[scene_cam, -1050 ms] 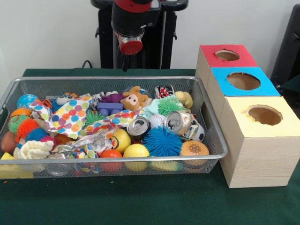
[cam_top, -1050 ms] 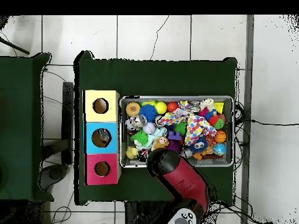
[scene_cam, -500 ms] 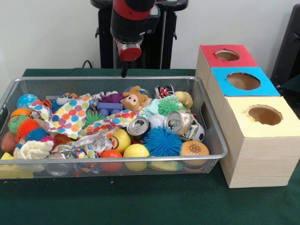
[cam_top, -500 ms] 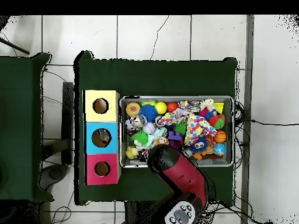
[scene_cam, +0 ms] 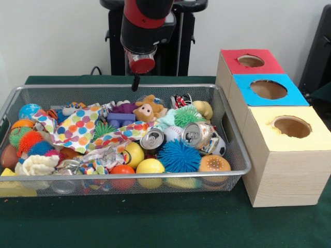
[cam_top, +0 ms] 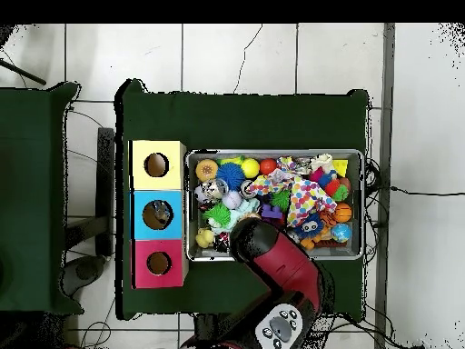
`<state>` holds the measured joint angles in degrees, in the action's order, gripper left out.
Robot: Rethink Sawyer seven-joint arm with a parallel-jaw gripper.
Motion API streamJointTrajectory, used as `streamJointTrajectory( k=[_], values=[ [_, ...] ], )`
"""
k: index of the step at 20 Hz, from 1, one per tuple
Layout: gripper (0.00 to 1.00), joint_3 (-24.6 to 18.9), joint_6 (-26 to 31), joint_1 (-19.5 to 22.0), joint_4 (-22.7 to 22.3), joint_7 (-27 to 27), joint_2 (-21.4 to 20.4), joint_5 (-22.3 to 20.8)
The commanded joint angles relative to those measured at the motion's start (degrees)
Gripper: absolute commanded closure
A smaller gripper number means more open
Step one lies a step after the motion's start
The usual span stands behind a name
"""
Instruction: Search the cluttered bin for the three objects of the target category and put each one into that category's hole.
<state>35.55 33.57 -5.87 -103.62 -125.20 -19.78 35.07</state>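
Nearest the camera, along the front wall of the wire mesh bin [scene_cam: 124, 192], sit a yellow ball [scene_cam: 149, 166], an orange-red ball [scene_cam: 122, 169] to its left and an orange dimpled ball [scene_cam: 214, 164] at the right corner. Just behind those: a blue spiky ball [scene_cam: 179, 155], two crushed cans [scene_cam: 153, 138] [scene_cam: 197, 134] lying tilted with tops facing forward, and crumpled foil wrappers [scene_cam: 103, 157] left of centre. Left end holds a white fuzzy toy [scene_cam: 37, 164], orange and green spiky balls [scene_cam: 30, 139], and a blue ball [scene_cam: 29, 110] in the far-left corner. A polka-dot cloth [scene_cam: 78, 127] drapes over the middle-left clutter. Further back: purple block [scene_cam: 121, 119], tan plush animal [scene_cam: 148, 109], green spiky ball [scene_cam: 187, 116], yellowish toy [scene_cam: 204, 109] by the right wall. Right of the bin, touching each other in a row, stand three wooden boxes: yellow-topped box [scene_cam: 287, 135] nearest, blue-topped box [scene_cam: 267, 90] in the middle, red-topped box [scene_cam: 251, 61] farthest, each with a round hole on top. Target category not identifiable from the views. The gripper [scene_cam: 136, 81] hangs over the bin's far rim, above the plush, touching nothing; only a dark tip shows under the red-and-black arm [scene_cam: 146, 26], so cannot tell whether the fingers are apart or together. Overhead view puts the arm [cam_top: 272, 259] over the bin's robot-side edge.
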Motion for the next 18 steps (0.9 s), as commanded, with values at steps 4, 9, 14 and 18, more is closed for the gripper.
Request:
streamJointTrajectory(
  k=[4, 9, 14, 18],
  values=[
    [0.00, -1.51, 4.07, 0.39, 7.05, -19.02, 1.95, 2.65],
    [0.00, -1.13, 5.40, 0.49, 7.39, -19.16, 0.86, 2.62],
    [0.00, 0.25, 10.04, 0.72, 9.56, -19.58, -0.05, 1.34],
    [0.00, 0.37, 12.79, 1.18, 11.66, -19.84, -0.05, 0.72]
  ],
)
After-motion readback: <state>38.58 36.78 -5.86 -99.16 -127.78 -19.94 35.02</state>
